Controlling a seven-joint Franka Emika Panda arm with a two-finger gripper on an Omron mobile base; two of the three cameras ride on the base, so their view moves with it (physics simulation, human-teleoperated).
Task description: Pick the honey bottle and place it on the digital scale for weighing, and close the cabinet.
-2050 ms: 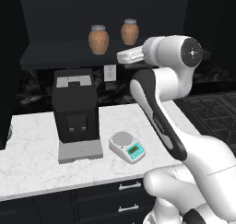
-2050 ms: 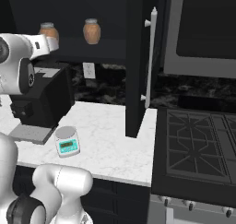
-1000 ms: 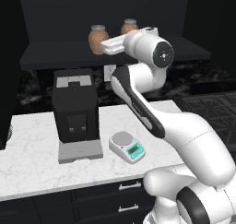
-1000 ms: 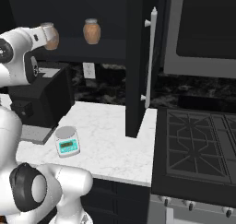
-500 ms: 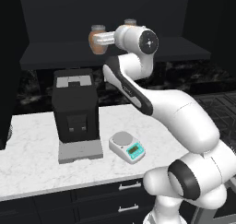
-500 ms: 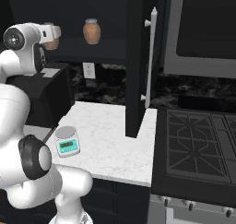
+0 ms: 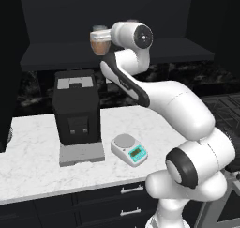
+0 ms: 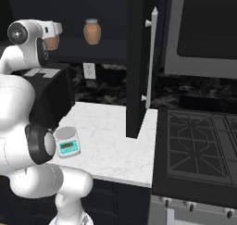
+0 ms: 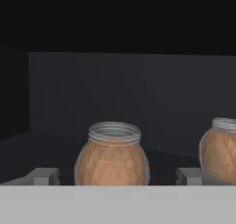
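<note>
The honey bottle, a round-bellied amber jar with a grey cap, stands on the shelf of the open black cabinet. My gripper is open, and its fingertips flank the jar with a gap on each side. In the left base view the gripper is at the shelf, right by the honey bottle. In the right base view the hand partly covers the honey bottle. The white digital scale sits bare on the marble counter, also seen as the scale beside my arm.
A similar amber jar stands further right on the shelf. A black coffee machine is left of the scale. The open cabinet door with its silver handle juts out over the counter. A stove lies to the right.
The arm has swung up and to the left, bringing the hand from beside the shelf right up to the left jar. The jaws stayed open; the jars and scale have not moved.
</note>
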